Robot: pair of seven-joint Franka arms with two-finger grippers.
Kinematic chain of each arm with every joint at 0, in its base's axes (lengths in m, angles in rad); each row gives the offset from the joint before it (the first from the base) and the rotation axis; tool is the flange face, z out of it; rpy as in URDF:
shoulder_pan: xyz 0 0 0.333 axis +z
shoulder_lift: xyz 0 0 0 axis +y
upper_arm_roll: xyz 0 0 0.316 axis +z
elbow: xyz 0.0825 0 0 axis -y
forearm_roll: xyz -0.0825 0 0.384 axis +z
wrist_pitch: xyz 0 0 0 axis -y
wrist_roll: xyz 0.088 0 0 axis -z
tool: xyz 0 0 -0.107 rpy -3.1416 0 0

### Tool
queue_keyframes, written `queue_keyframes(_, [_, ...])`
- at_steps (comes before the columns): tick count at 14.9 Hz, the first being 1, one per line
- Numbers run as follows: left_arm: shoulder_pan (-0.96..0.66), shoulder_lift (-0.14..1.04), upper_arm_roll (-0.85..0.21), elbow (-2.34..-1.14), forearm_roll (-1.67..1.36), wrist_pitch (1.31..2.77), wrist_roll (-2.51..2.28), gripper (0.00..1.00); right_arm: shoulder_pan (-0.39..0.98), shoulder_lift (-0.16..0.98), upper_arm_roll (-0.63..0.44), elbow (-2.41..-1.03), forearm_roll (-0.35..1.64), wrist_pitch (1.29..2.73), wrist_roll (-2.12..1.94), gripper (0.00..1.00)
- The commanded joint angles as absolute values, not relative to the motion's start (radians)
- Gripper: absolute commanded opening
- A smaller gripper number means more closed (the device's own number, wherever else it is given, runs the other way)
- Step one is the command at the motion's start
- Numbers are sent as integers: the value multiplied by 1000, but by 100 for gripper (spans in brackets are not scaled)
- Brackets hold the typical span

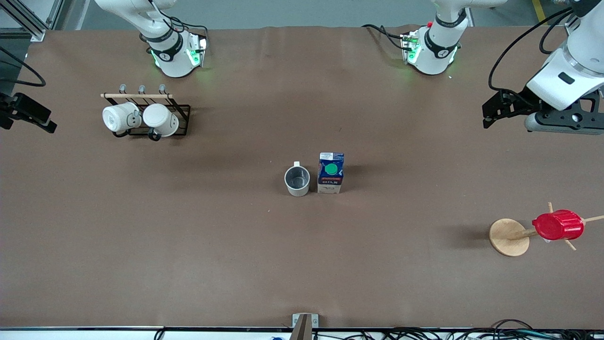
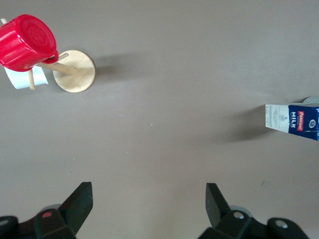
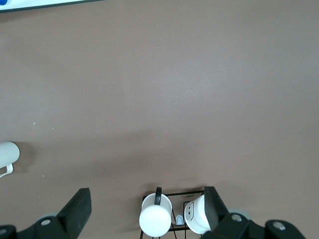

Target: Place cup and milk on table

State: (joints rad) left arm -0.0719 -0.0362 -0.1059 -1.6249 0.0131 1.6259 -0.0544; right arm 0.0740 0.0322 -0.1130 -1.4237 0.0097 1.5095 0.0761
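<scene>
The cup [image 1: 297,181], a pale grey mug with a grey inside, stands upright in the middle of the table [image 1: 302,264], handle toward the robots' bases. The milk [image 1: 331,173], a blue and white carton with a green cap, stands right beside it toward the left arm's end. My left gripper [image 1: 488,115] is open and empty over the table's left-arm end; in its wrist view [image 2: 148,204] the milk [image 2: 291,122] stands well off. My right gripper [image 1: 40,120] is open and empty over the right-arm end [image 3: 145,209]; the cup [image 3: 7,154] shows at that view's edge.
A black wire rack [image 1: 181,120] with two white mugs [image 1: 120,117] hung on it stands near the right arm's base. A wooden peg stand [image 1: 508,237] carrying a red ribbed cup [image 1: 558,225] stands at the left arm's end, nearer the front camera.
</scene>
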Motion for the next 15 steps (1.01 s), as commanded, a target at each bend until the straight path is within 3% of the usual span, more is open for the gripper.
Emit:
queue_keyframes(1, [-71, -57, -100, -1621, 23, 1605, -44, 100, 72, 25, -114, -1427, 9, 1511, 72, 100])
queue_keyframes(8, [-78, -60, -97, -1641, -12, 1631, -92, 100, 72, 25, -114, -1428, 11, 1508, 72, 100])
queue_keyframes(12, [-86, -155, -94, -1773, -11, 1724, -106, 100, 67, 26, -115, -1428, 11, 1516, 71, 100])
queue_keyframes(15, [-86, -155, -94, -1775, -11, 1724, -110, 100, 69, 26, -115, -1428, 11, 1516, 71, 100])
